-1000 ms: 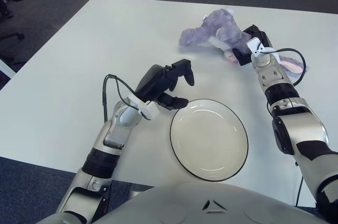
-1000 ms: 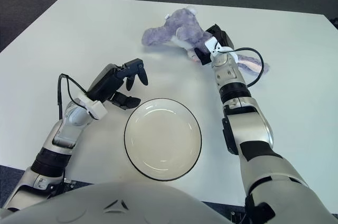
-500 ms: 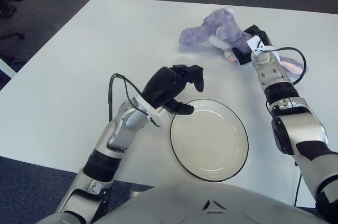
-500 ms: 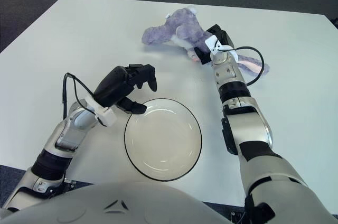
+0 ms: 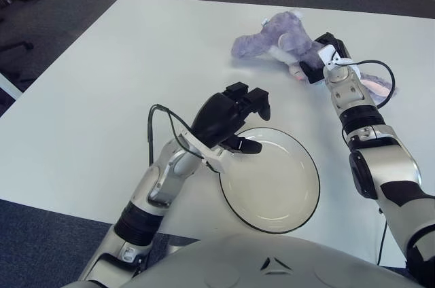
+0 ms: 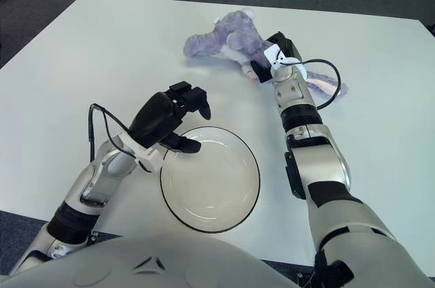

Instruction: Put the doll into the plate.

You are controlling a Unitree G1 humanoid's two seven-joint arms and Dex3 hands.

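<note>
At 1 o'clock from the plate (image 5: 299, 196), the doll (image 5: 279, 41) lies on the table (image 5: 102, 77). Right hand (image 5: 318, 64) touches it; finger state cannot be told. Left hand (image 5: 231, 117), fingers relaxed and empty, hovers at the plate's 10 o'clock rim. Risk: an incomplete grasp lets the limp doll slip or snag that hand.

**Arm and hand positions**

My left hand (image 5: 234, 115) hovers raised and forward, fingers (image 5: 262, 101) loosely curled, holding nothing, forearm angled up from the lower left. My right arm stretches far forward, its right hand (image 5: 319, 57) closed at the far end.
</note>
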